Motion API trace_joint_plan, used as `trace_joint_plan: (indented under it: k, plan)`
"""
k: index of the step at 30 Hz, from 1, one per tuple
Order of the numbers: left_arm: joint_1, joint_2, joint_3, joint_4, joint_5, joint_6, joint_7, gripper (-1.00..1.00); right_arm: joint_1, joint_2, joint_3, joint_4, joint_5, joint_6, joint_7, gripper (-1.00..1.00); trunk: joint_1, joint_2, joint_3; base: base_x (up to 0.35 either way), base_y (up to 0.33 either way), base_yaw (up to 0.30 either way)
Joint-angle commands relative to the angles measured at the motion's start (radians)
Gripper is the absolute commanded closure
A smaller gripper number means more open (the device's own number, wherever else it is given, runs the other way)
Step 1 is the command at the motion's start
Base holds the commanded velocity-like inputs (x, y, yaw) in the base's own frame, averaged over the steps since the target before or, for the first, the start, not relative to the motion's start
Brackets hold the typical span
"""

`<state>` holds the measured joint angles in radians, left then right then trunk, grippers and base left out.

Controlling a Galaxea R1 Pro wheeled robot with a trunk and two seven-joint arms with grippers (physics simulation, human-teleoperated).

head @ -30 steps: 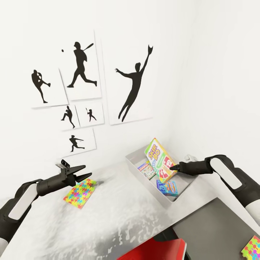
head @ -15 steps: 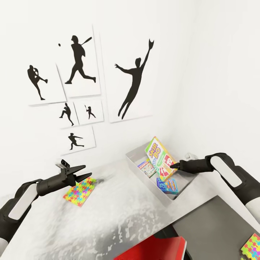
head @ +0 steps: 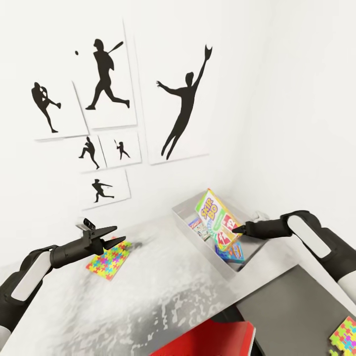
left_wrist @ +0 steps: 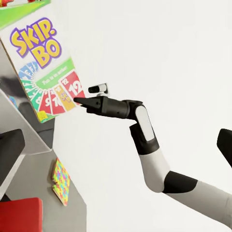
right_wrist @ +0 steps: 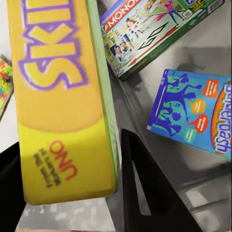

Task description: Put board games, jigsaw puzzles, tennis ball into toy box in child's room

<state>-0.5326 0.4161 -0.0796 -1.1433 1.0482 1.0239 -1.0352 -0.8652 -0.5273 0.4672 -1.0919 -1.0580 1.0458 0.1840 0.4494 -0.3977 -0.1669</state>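
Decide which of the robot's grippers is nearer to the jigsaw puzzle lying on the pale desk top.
Left. The left gripper hovers just above the jigsaw puzzle on the table. The right gripper is across the table over the toy box, its jaws on the SKIP-BO box.

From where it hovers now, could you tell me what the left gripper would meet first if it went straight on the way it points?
Probably the SKIP-BO box held by the right gripper over the toy box: the left wrist view looks straight toward it. The left gripper passes above the jigsaw puzzle, though depth is uncertain.
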Motion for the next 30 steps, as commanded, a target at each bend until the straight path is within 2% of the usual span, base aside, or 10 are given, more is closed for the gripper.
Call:
trace_joint_plan:
  k: [1, 6, 11, 30]
  plan:
    - [-0.001, 0.001, -0.002, 0.0, 0.003, 0.004, -0.003, -1.0, -0.002, -0.007, 0.001, 0.0, 0.02, 0.001, 0.023, 1.0, 0.001, -0.002, -0.004, 0.0, 0.0, 0.0]
    - [-0.001, 0.0, -0.002, 0.0, 0.003, 0.004, -0.002, -1.0, -0.002, -0.02, 0.001, 0.001, 0.086, 0.001, 0.12, 1.0, 0.001, -0.002, -0.012, 0.0, 0.0, 0.0]
    - [-0.001, 0.0, -0.003, 0.0, 0.003, 0.004, -0.002, -1.0, -0.002, -0.021, -0.001, 0.001, 0.147, 0.001, 0.15, 1.0, 0.001, -0.002, -0.02, 0.0, 0.0, 0.0]
    - [-0.001, 0.0, -0.002, 0.0, 0.003, 0.002, -0.002, -1.0, -0.002, -0.016, -0.002, 0.003, 0.159, 0.001, 0.154, 1.0, 0.001, -0.002, -0.052, 0.0, 0.0, 0.0]
